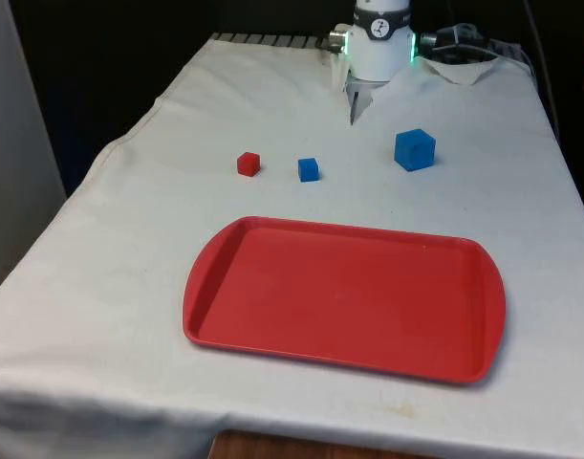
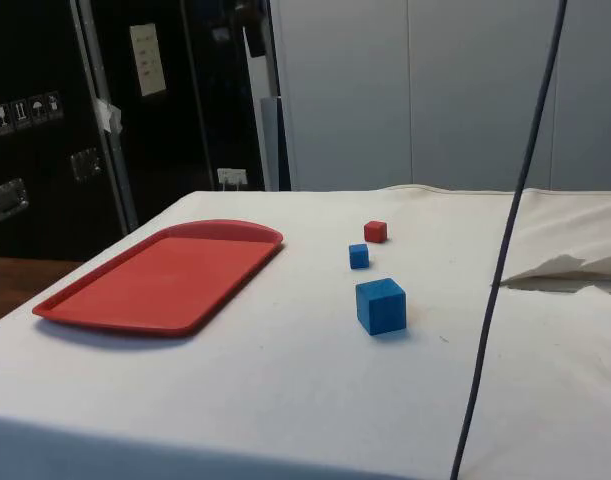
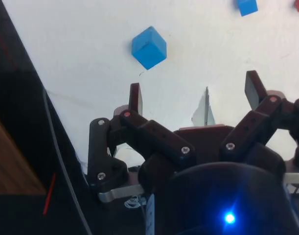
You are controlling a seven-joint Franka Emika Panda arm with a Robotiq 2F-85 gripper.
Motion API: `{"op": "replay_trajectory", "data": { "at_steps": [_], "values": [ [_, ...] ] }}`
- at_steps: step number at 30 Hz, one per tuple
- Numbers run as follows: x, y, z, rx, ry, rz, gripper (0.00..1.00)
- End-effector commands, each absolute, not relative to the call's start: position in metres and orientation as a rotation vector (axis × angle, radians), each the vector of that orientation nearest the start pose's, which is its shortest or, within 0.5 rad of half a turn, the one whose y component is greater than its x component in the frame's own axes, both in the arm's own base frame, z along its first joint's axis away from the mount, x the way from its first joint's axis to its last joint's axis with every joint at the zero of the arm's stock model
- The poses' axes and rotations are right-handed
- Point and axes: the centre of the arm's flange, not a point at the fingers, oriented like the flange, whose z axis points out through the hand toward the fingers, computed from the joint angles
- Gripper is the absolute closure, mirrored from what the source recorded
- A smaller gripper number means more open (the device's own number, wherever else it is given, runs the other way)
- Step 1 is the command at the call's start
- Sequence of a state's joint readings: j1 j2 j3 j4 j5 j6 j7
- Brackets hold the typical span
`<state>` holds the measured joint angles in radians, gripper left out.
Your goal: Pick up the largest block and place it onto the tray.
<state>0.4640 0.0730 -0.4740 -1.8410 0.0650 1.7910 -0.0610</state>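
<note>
Blue and clearly the biggest of the three, the large blue block (image 1: 415, 149) sits on the white cloth of the bench (image 1: 129, 239), on the front view's right of the row and apart from the others. A small blue block (image 1: 309, 169) lies in the middle of that row, and a small red block (image 1: 248, 163) lies just beyond it towards the front view's left; none of the three touch. In the side view the large blue block (image 2: 381, 305) is nearest the camera, with the small blue block (image 2: 359, 256) and the small red block (image 2: 375, 232) farther back.

The red tray (image 1: 344, 296) rests flat on the cloth, nearer the front camera than the blocks and well apart from them; it carries nothing.

The gripper (image 3: 195, 95) hangs above bare cloth, its fingers (image 3: 135, 98) spread wide with nothing between them. In the wrist view the large blue block (image 3: 149, 47) lies beyond the fingertips, untouched, with the small blue block (image 3: 247, 7) farther off.
</note>
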Motion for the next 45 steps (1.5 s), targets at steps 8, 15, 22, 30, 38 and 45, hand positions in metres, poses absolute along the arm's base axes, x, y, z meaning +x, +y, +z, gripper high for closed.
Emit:
{"op": "replay_trajectory", "data": {
  "at_steps": [8, 15, 22, 30, 38, 45],
  "values": [
    [0.55, 0.014, 0.471, -3.128, -0.054, 0.145, 0.0],
    [0.539, 0.02, 0.463, -3.14, -0.063, 0.142, 0.0],
    [0.528, 0.024, 0.455, -3.145, -0.091, 0.162, 0.0],
    [0.511, 0.032, 0.434, -3.167, -0.13, 0.145, 0.0],
    [0.5, 0.037, 0.413, -3.169, -0.169, 0.117, 0.0],
    [0.491, 0.042, 0.397, -3.164, -0.196, 0.081, 0.0]
  ]
}}
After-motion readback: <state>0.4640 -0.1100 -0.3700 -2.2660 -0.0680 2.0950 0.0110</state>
